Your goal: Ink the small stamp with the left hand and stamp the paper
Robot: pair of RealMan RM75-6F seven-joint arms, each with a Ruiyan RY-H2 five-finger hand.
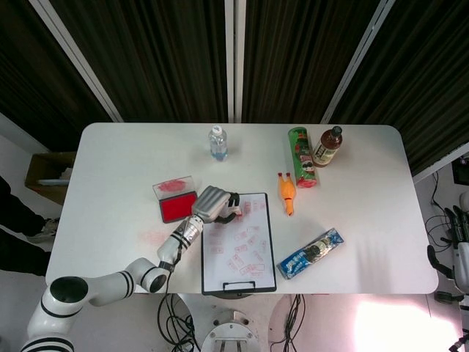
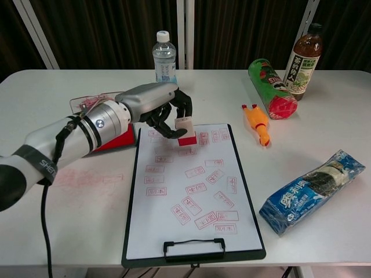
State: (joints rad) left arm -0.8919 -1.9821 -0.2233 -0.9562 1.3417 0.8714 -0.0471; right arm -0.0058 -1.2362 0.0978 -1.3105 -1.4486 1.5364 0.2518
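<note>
My left hand (image 1: 212,204) (image 2: 155,104) reaches over the top left part of the paper (image 1: 238,246) (image 2: 194,197), which is clipped to a black clipboard and covered with several red prints. It pinches the small stamp (image 2: 185,130), a white block with a red face turned down, at or just above the sheet; I cannot tell whether they touch. The red ink pad (image 1: 178,208) (image 2: 119,139) lies left of the clipboard, partly hidden behind my forearm in the chest view. My right hand (image 1: 461,233) hangs off the table's right edge, holding nothing.
The pad's clear lid (image 1: 174,185) (image 2: 87,103) lies behind the pad. At the back stand a water bottle (image 1: 218,141) (image 2: 164,63), a lying chips can (image 1: 302,157) (image 2: 269,87) and a tea bottle (image 1: 327,147) (image 2: 302,61). A rubber chicken (image 2: 258,123) and a blue packet (image 2: 313,191) lie right of the clipboard.
</note>
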